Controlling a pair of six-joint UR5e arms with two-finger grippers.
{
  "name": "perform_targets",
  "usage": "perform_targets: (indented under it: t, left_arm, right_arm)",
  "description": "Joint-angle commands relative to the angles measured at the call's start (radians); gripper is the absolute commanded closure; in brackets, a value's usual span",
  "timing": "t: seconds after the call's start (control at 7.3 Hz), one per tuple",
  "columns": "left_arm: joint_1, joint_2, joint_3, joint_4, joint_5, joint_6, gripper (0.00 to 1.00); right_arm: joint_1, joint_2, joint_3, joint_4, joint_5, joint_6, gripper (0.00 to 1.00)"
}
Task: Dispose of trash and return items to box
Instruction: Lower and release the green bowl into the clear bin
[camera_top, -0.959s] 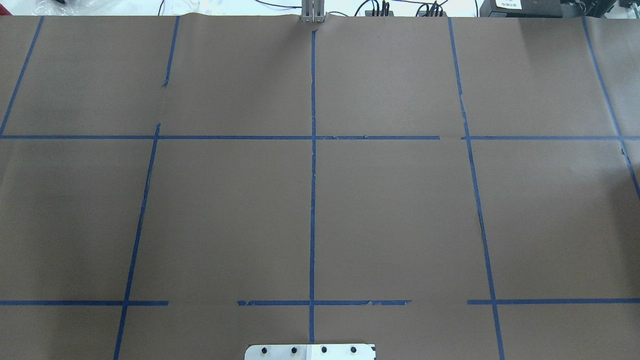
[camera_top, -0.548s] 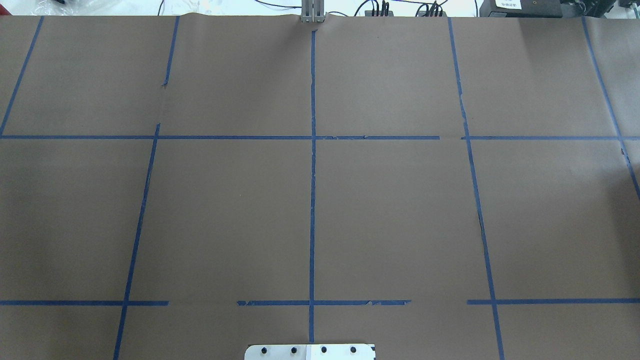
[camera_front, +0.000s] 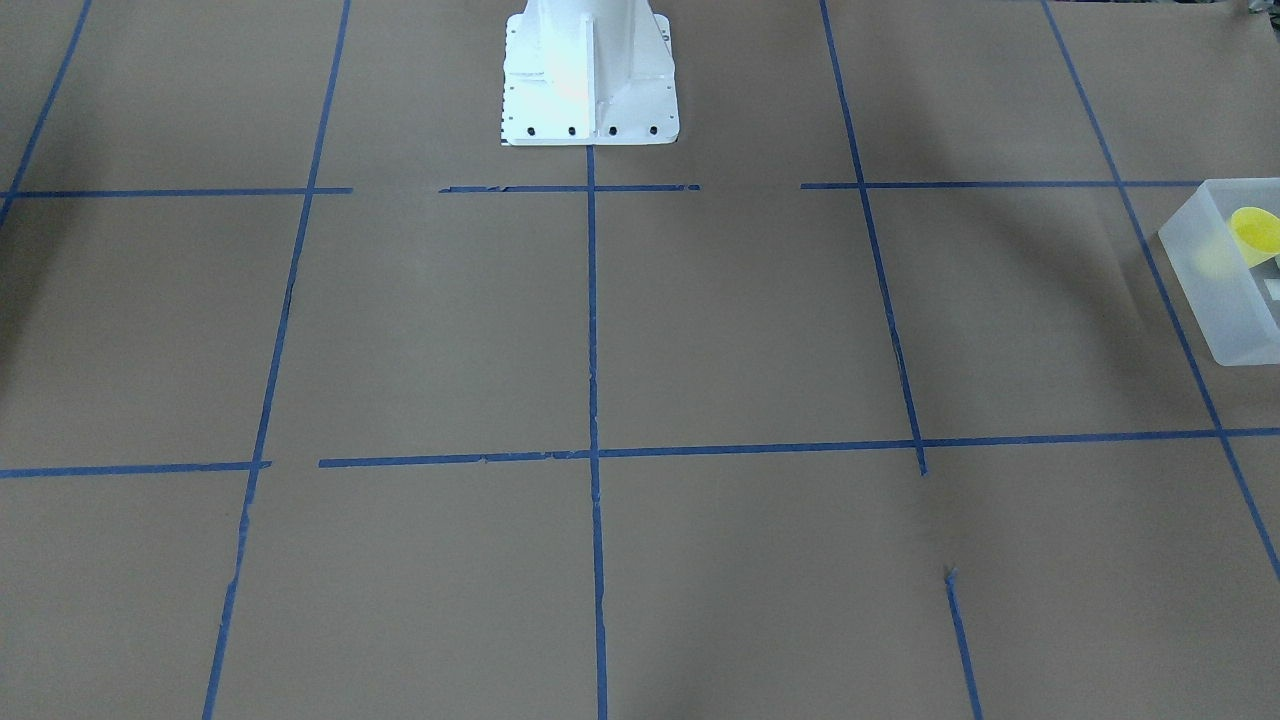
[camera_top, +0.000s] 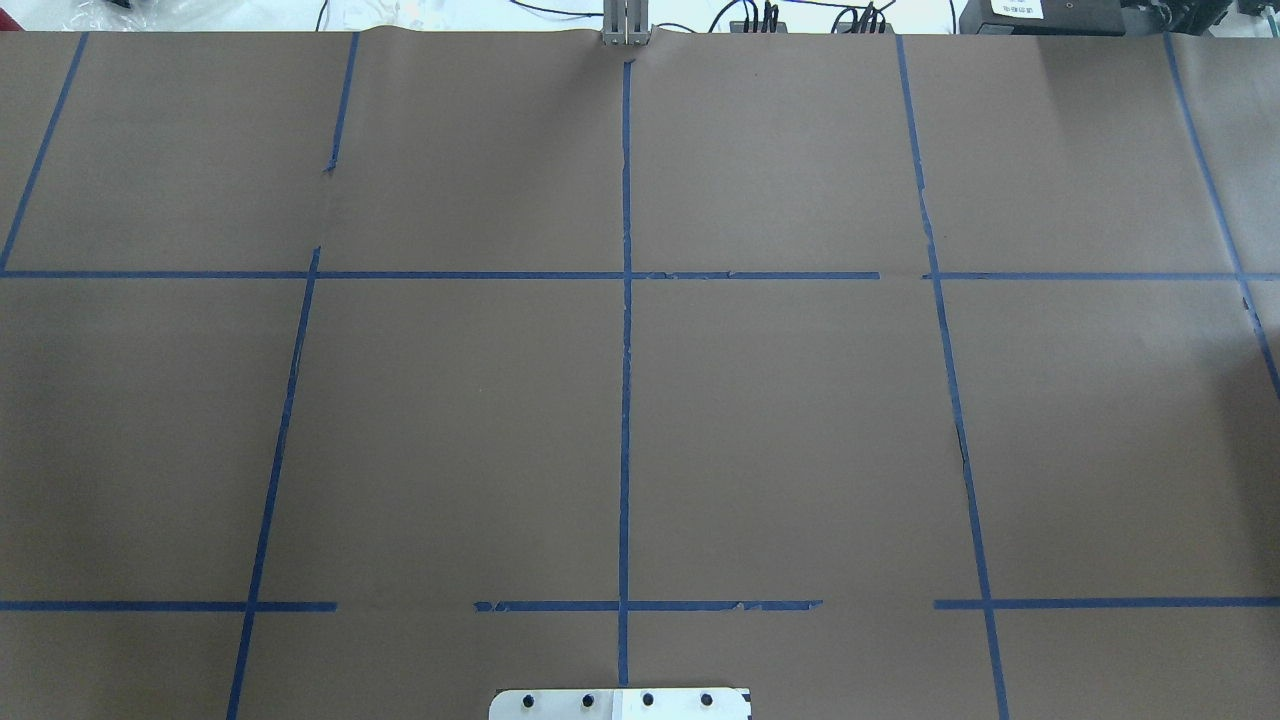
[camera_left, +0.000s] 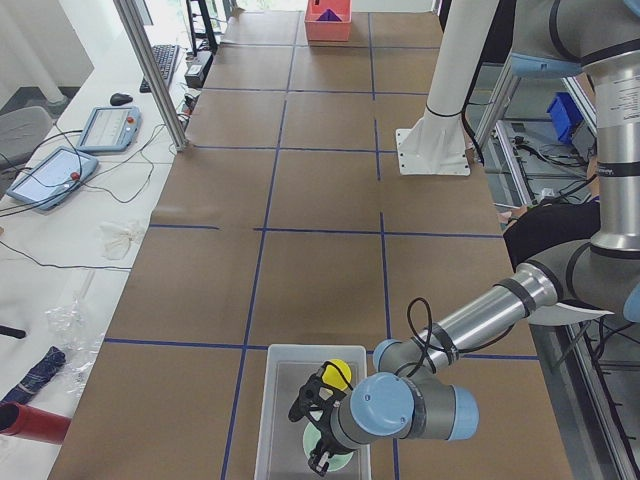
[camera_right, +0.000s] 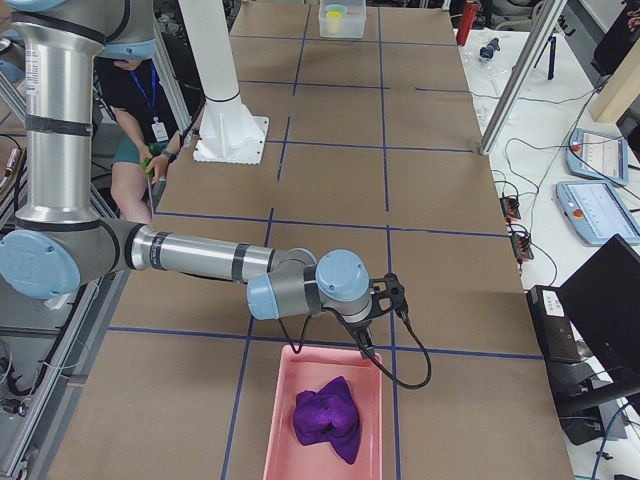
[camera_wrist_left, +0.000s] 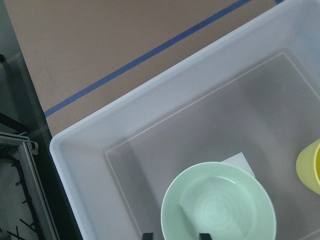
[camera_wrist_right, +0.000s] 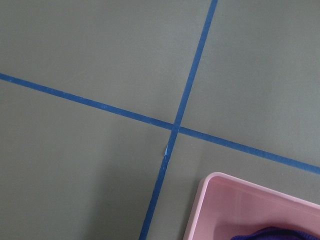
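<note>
The box, a frosted-white bin (camera_wrist_left: 100, 165), holds the mint-green bowl (camera_wrist_left: 220, 205) and the yellow cup (camera_wrist_left: 311, 167). In the left wrist view my left gripper (camera_wrist_left: 175, 236) is open, its two tips apart above the bowl's near rim. In the exterior left view it (camera_left: 318, 420) hangs above the bin (camera_left: 275, 400), with the cup (camera_left: 338, 373) beside it. The bin (camera_front: 1225, 300) sits at the right edge of the front-facing view. My right gripper (camera_right: 368, 340) hovers at the far edge of a pink tray; I cannot tell whether it is open or shut.
The pink tray (camera_right: 285, 420) holds a purple cloth (camera_right: 327, 417) and also shows in the right wrist view (camera_wrist_right: 240, 205). A white post stands at the table's edge, midway along it. A seated person (camera_right: 140, 110) is behind the robot. Tablets and cables lie on the side bench.
</note>
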Motion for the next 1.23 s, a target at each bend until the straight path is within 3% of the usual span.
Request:
perform_targets:
  t: [0.0, 0.41, 0.68, 0.96, 1.1]
  left_arm:
    - [0.042, -0.012, -0.114, 0.004, 0.012, -0.137, 0.0]
    - [0.209, -0.013, -0.282, 0.021, 0.006, -0.551, 0.0]
    - [0.269, -0.013, -0.435, 0.161, 0.0, -0.578, 0.0]
    - [0.271, 0.016, -0.425, 0.232, -0.095, -0.581, 0.0]
    - [0.271, 0.002, -0.43, 0.387, -0.104, -0.581, 0.0]
  right_arm:
    - [-0.006, 0.012, 0.004, -0.003, -0.008, 0.004, 0.01]
    - [-0.026, 0.014, 0.001, -0.009, -0.101, 0.007, 0.0]
    - [-0.058, -0.018, -0.008, -0.076, -0.13, -0.007, 0.0]
    - [-0.058, -0.005, -0.001, -0.194, -0.109, -0.007, 0.0]
    - [-0.06, 0.027, -0.005, -0.275, -0.098, -0.007, 0.0]
